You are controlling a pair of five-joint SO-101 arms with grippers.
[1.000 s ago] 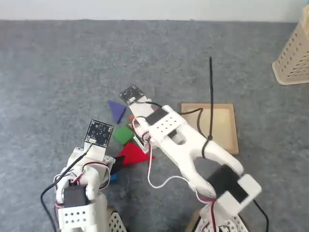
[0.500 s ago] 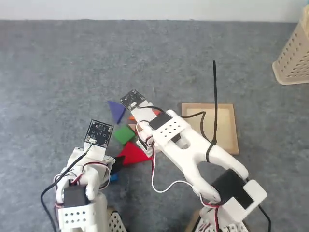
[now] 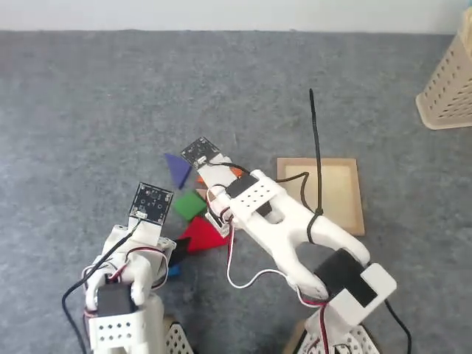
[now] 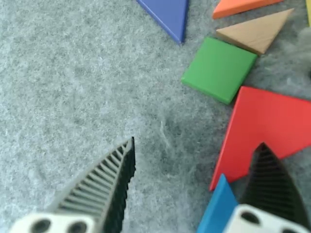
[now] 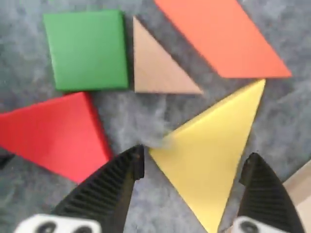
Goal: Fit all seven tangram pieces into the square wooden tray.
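Surface: grey carpet (image 3: 110, 96) covers the whole work area, with a pale wall strip (image 3: 221, 15) at its far edge. A cream perforated basket (image 3: 450, 81), cut off by the frame, stands far right of the green square (image 3: 189, 205) and beyond it.

The wooden tray (image 3: 343, 188) lies flat to the right of the green square, well apart from it. All pieces that show lie on the carpet:
- tan triangle (image 5: 158, 65), just beside the green square
- orange parallelogram (image 5: 221, 36) and yellow triangle (image 5: 214, 145), past the tan one
- violet triangle (image 3: 177, 168), beyond the square
- red triangle (image 3: 203, 234), nearer the arms than the square

Right gripper (image 5: 195, 153): jaws spread, straddling the yellow triangle's corner; contact cannot be judged. Left gripper (image 4: 197, 143): jaws spread over carpet nearer than the square, one finger over the red triangle.

From above, the right arm (image 3: 287, 221) hides the yellow piece, part of the tan one and the tray's nearest corner. A light blue piece (image 4: 218, 208) is cut off; shape unclear.
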